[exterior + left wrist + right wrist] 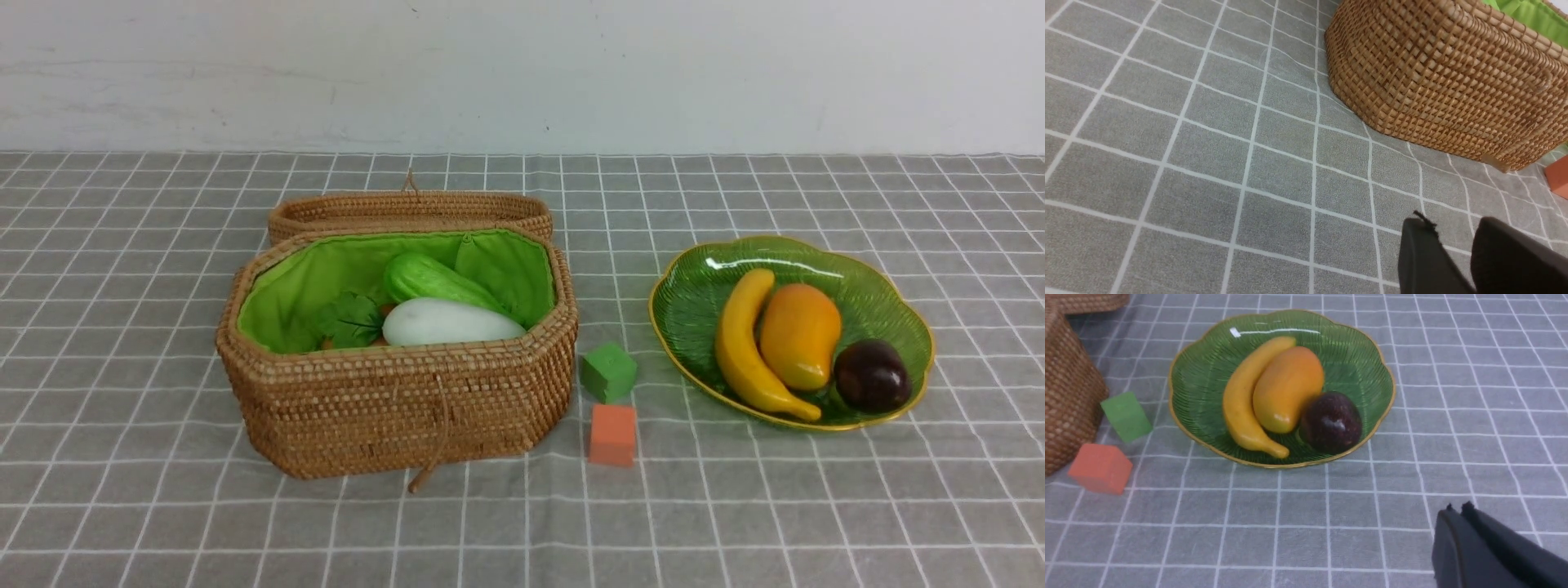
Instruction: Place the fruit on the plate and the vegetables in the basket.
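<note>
Left tool (1453, 241) slightly parted, empty; right tool (1457, 514) closed, empty.

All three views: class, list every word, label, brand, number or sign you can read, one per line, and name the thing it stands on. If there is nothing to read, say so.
None: no readable text in any view.
The basket, the plate, the green cube and the orange cube show plain faces.
The tablecloth bears only a white grid, the wall only faint marks.

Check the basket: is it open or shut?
Open. The basket shows its green lining, gourd and radish; its lid sits behind it.
</note>
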### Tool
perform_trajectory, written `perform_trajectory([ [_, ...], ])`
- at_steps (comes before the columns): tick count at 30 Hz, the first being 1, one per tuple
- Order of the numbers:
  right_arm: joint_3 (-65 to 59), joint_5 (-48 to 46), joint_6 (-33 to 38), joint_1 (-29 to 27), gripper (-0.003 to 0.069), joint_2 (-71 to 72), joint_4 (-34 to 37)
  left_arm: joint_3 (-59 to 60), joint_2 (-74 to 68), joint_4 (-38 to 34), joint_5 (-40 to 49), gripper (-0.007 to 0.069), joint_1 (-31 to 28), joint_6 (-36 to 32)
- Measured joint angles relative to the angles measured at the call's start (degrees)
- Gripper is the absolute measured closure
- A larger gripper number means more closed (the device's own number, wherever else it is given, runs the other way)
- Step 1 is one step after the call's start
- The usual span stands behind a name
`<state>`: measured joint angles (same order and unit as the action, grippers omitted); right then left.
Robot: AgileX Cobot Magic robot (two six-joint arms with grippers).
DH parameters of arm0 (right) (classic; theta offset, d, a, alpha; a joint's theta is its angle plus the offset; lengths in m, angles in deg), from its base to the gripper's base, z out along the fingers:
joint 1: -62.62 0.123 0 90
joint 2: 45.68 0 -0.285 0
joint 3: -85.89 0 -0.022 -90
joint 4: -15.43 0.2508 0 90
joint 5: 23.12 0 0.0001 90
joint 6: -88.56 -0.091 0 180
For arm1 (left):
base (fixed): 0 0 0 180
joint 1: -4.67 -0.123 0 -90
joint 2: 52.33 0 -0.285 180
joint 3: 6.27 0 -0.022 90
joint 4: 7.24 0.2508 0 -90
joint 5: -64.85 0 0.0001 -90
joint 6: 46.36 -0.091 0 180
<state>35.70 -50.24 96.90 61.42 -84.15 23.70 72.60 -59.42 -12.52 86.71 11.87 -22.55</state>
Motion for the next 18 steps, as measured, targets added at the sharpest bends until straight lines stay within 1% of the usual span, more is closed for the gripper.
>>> perform_trajectory([
  [3, -2.41, 0.51, -0.37, 4.72, 0.0676, 2.76, 0.0, 0.0, 0.0, 0.0, 0.0, 0.0438, 0.0, 0.0],
  [4, -2.51, 0.51, -0.36, 4.99, 0.0676, 2.87, 0.0, 0.0, 0.0, 0.0, 0.0, 0.0438, 0.0, 0.0],
  [8, -3.88, 0.57, -0.36, 9.21, 0.0674, 3.69, 0.06, 0.0, 0.0, 0.0, 0.0, 0.043, 0.0, 0.0],
  [18, -4.82, -0.11, -0.45, 9.6, 0.0666, 4.55, 0.08, 0.0, 0.0, 0.0, 0.0, 0.0425, 0.0, 0.0],
])
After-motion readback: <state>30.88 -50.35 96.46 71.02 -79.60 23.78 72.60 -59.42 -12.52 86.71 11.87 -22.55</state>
